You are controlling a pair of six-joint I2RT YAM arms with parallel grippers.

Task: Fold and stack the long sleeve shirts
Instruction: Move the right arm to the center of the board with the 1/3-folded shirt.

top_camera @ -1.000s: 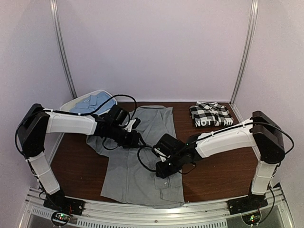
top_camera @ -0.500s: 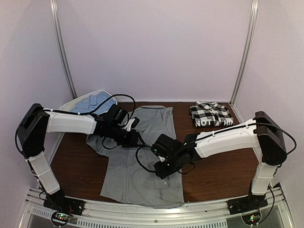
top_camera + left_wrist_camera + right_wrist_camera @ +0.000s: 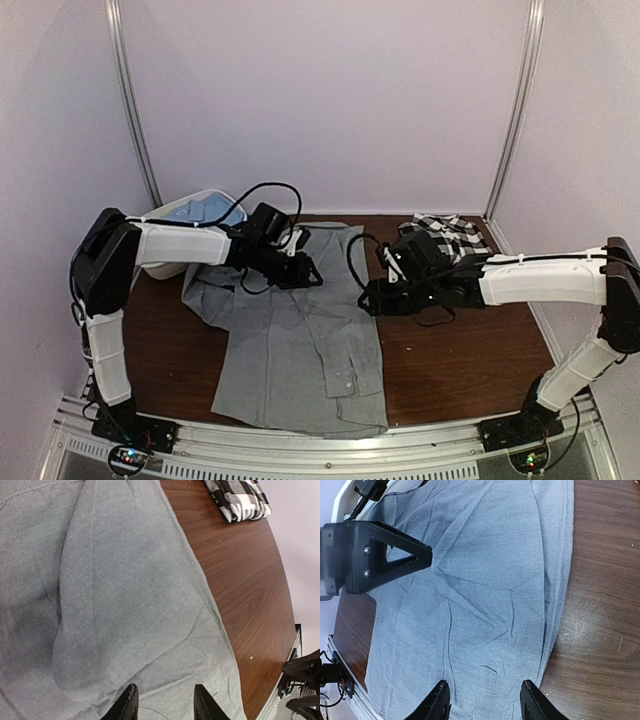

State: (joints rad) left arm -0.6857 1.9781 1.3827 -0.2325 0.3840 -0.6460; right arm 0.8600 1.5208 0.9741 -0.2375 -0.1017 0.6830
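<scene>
2 spread, empty: left pincer point(image 3: 165, 689), right pincer point(image 3: 485, 685) | over grey shirt point(image 3: 300, 340) | checked shirt point(image 3: 240, 497): top, left-wrist views

Three shirts: grey shirt point(image 3: 300, 350), checked shirt point(image 3: 456, 228), light blue shirt point(image 3: 205, 210). One white tub point(image 3: 172, 207). One table point(image 3: 460, 350).

Looking down past the left hand point(image 3: 162, 707): its two black fingers point(image 3: 126, 706) stand parted at the lower edge, and only the grey shirt point(image 3: 125, 595) shows in the gap between them. That shirt is spread out with soft creases and fills most of the view. To the right of the grey shirt runs bare brown bench point(image 3: 245, 590). Up past the grey shirt's right edge, apart from it, the folded checked shirt point(image 3: 237, 497) sits on the wood.
</scene>
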